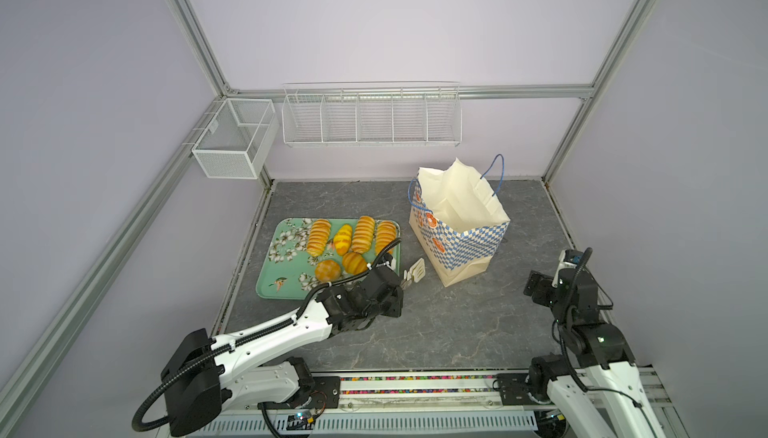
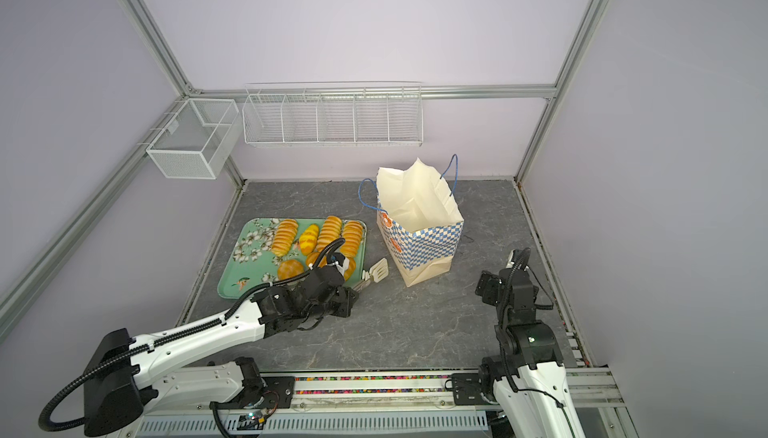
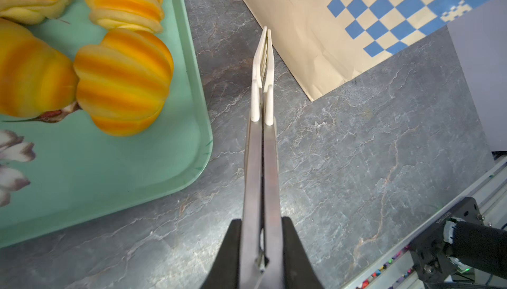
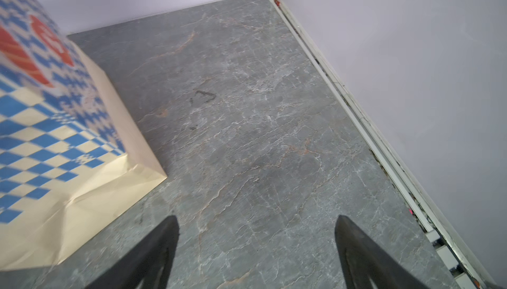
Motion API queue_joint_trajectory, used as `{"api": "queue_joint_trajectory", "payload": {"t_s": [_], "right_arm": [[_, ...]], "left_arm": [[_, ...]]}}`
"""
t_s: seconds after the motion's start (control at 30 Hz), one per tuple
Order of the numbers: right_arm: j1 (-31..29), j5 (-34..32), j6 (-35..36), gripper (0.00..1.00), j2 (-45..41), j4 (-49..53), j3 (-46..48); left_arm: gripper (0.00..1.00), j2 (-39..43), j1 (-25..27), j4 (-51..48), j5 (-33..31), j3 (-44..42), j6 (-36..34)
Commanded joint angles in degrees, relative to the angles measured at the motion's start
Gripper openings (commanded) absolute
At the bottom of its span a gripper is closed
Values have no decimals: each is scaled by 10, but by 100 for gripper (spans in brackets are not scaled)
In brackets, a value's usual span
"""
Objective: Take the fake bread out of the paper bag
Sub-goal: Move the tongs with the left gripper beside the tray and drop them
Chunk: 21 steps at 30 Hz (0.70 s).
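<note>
At the left of the grey marbled bench (image 1: 436, 323), we are seeing the fake bread (image 1: 347, 244) lying on a mint-green flowered tray (image 1: 286, 288). Four ribbed oblong loaves are sitting in a row along the far side and two round striped buns are resting nearer the front, some partly hidden by the left arm in both top views. Just beside the tray's right edge, the left gripper (image 3: 262, 221) is reaching in low over the bench, its black fingers (image 3: 233, 246) pressing narrowly on the metal handles of a pair of tongs (image 1: 415, 270). The tongs' cream tips are lying closed against each other, gripping nothing and pointing into the gap between the tray and the bag; we cannot tell whether they are touching the bench. To the right, the paper bag (image 1: 461, 232) is standing upright with its mouth gaping, blue cord handles sticking up, and only its cream inside is showing from above. Farther right, well apart from the bag, the right gripper (image 4: 255, 217) is hanging over bare bench with its fingers (image 4: 156, 252) spreading wide and holding nothing, the bag's creased lower corner lying just off to one side of them.
</note>
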<state>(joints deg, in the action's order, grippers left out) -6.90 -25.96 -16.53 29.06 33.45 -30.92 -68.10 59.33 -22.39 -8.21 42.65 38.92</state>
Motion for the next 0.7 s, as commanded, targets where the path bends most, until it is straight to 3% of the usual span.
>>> {"api": "queue_joint_trajectory", "payload": {"t_s": [0.0, 0.2, 0.4, 0.67], "right_arm": [[1, -58, -7, 89, 14, -80, 26], [5, -65, 52, 89, 32, -182, 72], [20, -71, 77, 89, 35, -261, 107], [30, -40, 84, 89, 77, -293, 105]], "left_arm": [[0, -32, 6, 84, -8, -10, -15], [1, -113, 41, 85, 4, 15, -49], [14, -165, 61, 44, -9, 39, -53], [31, -191, 77, 35, 2, 41, -57]]}}
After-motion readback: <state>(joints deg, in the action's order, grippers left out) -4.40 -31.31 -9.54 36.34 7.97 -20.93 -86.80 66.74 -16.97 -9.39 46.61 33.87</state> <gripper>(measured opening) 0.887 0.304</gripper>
